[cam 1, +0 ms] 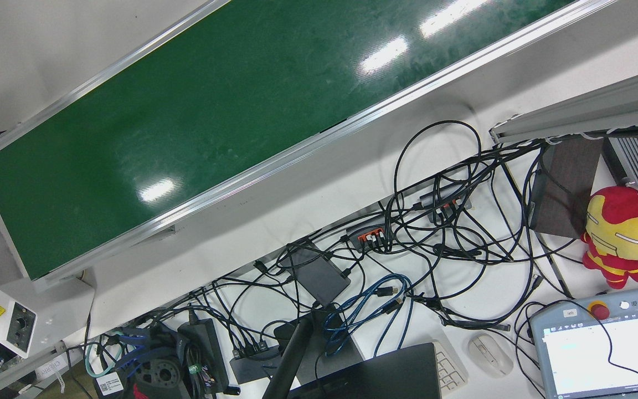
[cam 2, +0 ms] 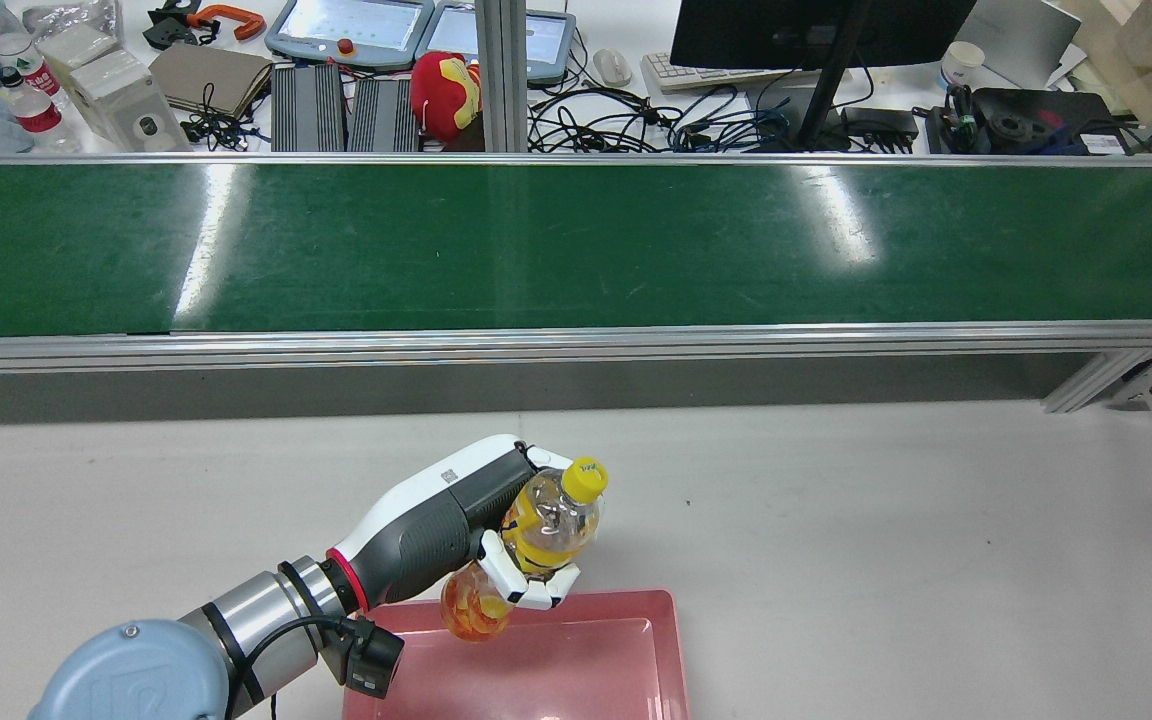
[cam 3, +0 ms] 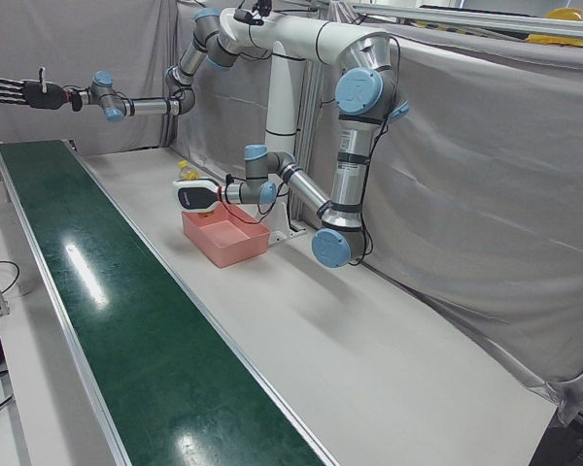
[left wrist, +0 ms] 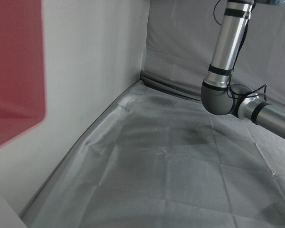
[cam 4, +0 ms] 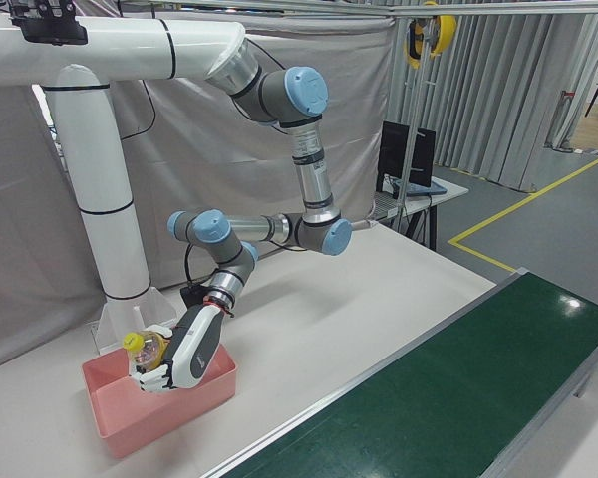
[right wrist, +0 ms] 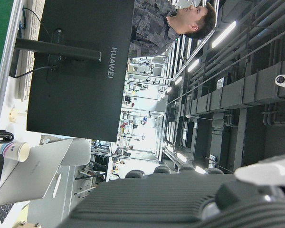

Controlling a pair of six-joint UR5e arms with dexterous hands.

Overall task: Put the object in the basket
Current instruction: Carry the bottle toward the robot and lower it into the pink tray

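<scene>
A clear bottle (cam 2: pixel 551 520) with a yellow cap and yellow-orange contents is held in my left hand (cam 2: pixel 456 525), tilted, just above the far-left rim of the pink basket (cam 2: pixel 671 650). My left hand is shut on the bottle. The right-front view shows the same hand (cam 4: pixel 189 358) and bottle (cam 4: pixel 145 349) over the basket (cam 4: pixel 120 423). The left-front view shows them too, with the left hand (cam 3: pixel 199 196) above the basket (cam 3: pixel 228 248). My right hand (cam 3: pixel 24 92) is raised high beyond the belt's far end, fingers spread, empty. The basket's inside looks empty.
A long green conveyor belt (cam 2: pixel 576 245) with aluminium rails runs across the table beyond the basket. Behind it lies a desk with cables, a monitor, teach pendants and a red plush toy (cam 2: pixel 444 90). Grey curtains (cam 3: pixel 466 175) back the arms' pedestal.
</scene>
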